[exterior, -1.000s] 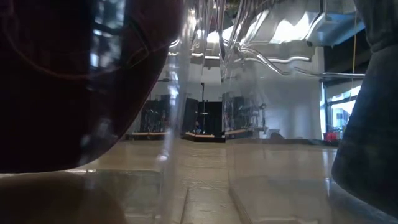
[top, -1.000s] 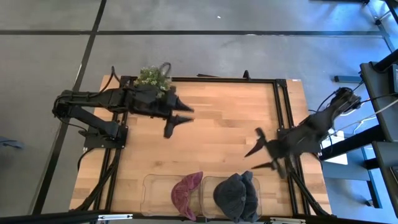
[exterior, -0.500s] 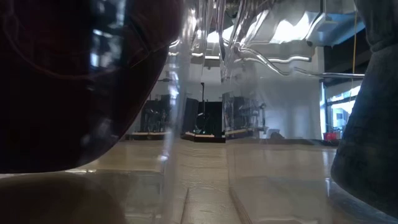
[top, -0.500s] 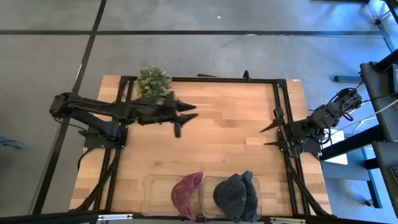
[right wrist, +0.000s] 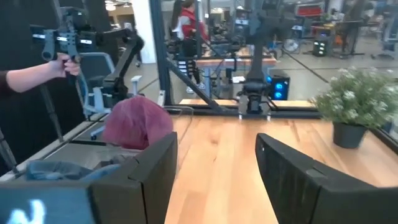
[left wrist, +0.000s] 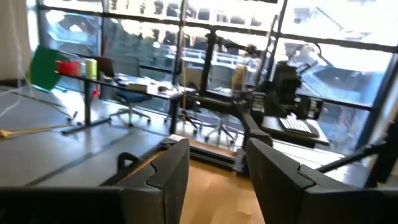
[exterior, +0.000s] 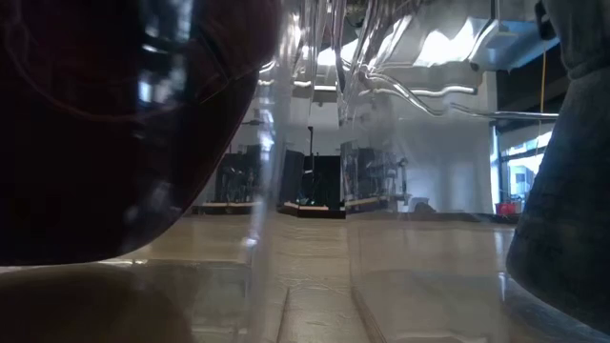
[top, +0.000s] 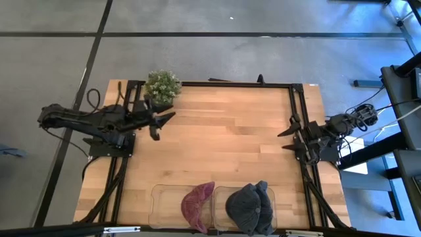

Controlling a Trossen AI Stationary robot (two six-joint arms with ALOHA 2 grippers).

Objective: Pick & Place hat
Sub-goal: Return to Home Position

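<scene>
A maroon hat (top: 197, 205) lies in the left one of two clear bins at the table's near edge, and a dark grey hat (top: 250, 207) lies in the right one. The low view shows the maroon hat (exterior: 95, 124) and the grey hat (exterior: 567, 191) through the bin walls. The right wrist view sees the maroon hat (right wrist: 137, 121) and the grey hat (right wrist: 62, 169) too. My left gripper (top: 164, 125) (left wrist: 217, 180) is open above the table's left far part. My right gripper (top: 283, 139) (right wrist: 217, 180) is open at the table's right edge. Neither holds anything.
A small potted plant (top: 161, 85) (right wrist: 354, 106) stands at the table's far edge, close to my left gripper. The clear bins (top: 164, 197) line the near edge. Bare wood (top: 230, 131) lies between the arms. A person's hand (right wrist: 62, 62) holds a device beyond the table.
My left gripper has drawn back from the table's middle toward its left edge, staying open. My right gripper has pulled away from the grey hat's bin toward the far side along the right edge, also open. The hats have stayed in their bins.
</scene>
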